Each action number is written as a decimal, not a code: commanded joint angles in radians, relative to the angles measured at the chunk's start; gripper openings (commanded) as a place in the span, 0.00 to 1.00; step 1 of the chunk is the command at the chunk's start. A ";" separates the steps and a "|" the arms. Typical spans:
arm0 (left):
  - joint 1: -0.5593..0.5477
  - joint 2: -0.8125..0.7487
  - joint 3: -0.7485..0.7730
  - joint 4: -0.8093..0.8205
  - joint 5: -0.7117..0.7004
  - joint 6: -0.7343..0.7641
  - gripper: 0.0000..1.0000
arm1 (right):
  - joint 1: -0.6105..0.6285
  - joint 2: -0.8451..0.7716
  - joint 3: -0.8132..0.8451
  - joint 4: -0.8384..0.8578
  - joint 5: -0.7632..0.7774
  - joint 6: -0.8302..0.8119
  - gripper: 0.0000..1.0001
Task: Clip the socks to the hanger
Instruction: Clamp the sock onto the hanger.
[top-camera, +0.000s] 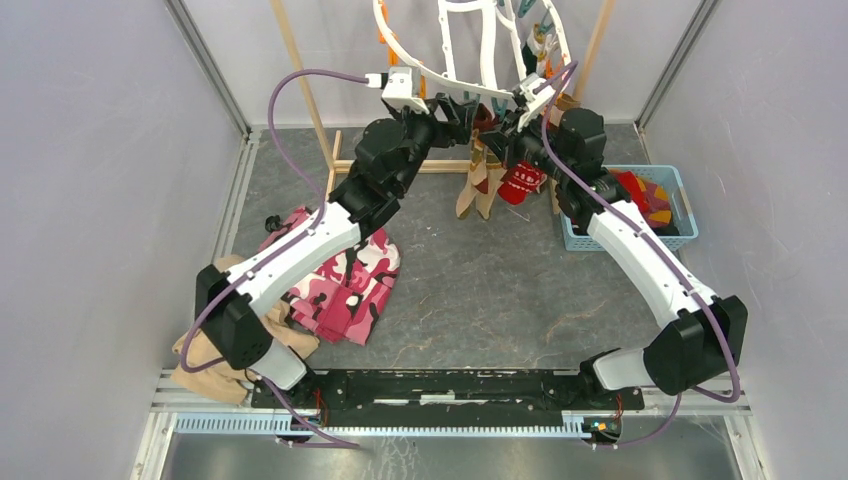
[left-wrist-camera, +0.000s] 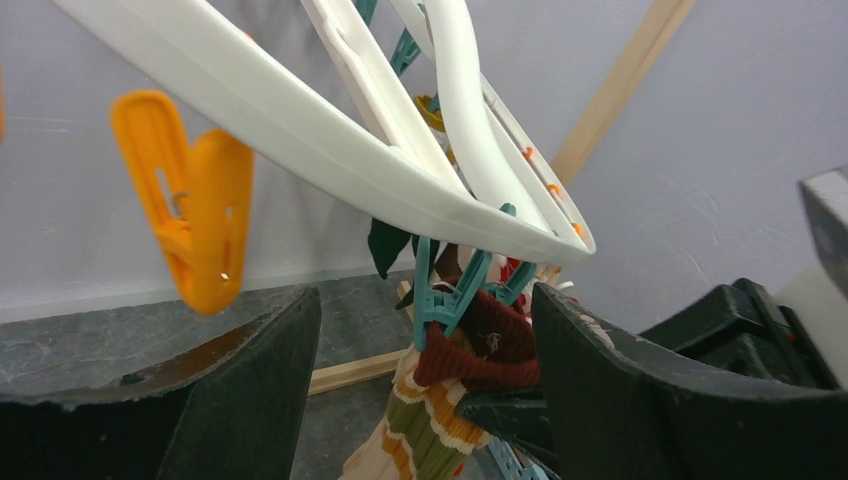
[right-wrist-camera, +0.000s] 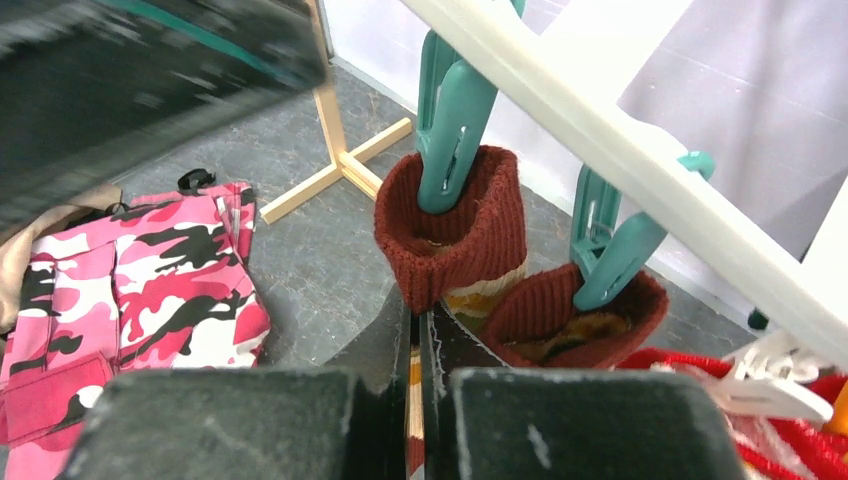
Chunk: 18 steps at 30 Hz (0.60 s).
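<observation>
The white hanger (top-camera: 430, 70) hangs at the back with orange and teal clips. A teal clip (left-wrist-camera: 445, 295) bites the maroon cuff of a tan-striped sock (left-wrist-camera: 470, 360). My left gripper (left-wrist-camera: 425, 300) stands open, one finger on each side of that clip and cuff, touching neither. My right gripper (right-wrist-camera: 418, 322) is shut on the same sock's (right-wrist-camera: 455, 225) cuff edge, just below the clip. A second maroon-cuffed sock (right-wrist-camera: 580, 315) hangs from the neighbouring teal clip (right-wrist-camera: 610, 250). In the top view both grippers meet under the hanger's front rim, above hanging socks (top-camera: 480, 185).
An empty orange clip (left-wrist-camera: 190, 200) dangles to the left of my left gripper. The wooden pole rack (top-camera: 310, 100) stands behind. A pink camouflage cloth (top-camera: 340, 275) and a tan cloth (top-camera: 210, 365) lie at the left. At the right, a blue basket (top-camera: 684, 200) holds more socks.
</observation>
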 joint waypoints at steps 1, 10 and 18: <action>-0.002 -0.115 -0.066 0.053 0.054 -0.043 0.84 | -0.015 -0.061 -0.029 0.047 0.002 -0.005 0.00; -0.002 -0.349 -0.306 0.076 0.214 -0.085 0.86 | -0.041 -0.120 -0.085 0.042 -0.035 -0.028 0.31; -0.001 -0.540 -0.414 0.155 0.396 -0.378 1.00 | -0.104 -0.248 -0.188 -0.037 -0.210 -0.208 0.85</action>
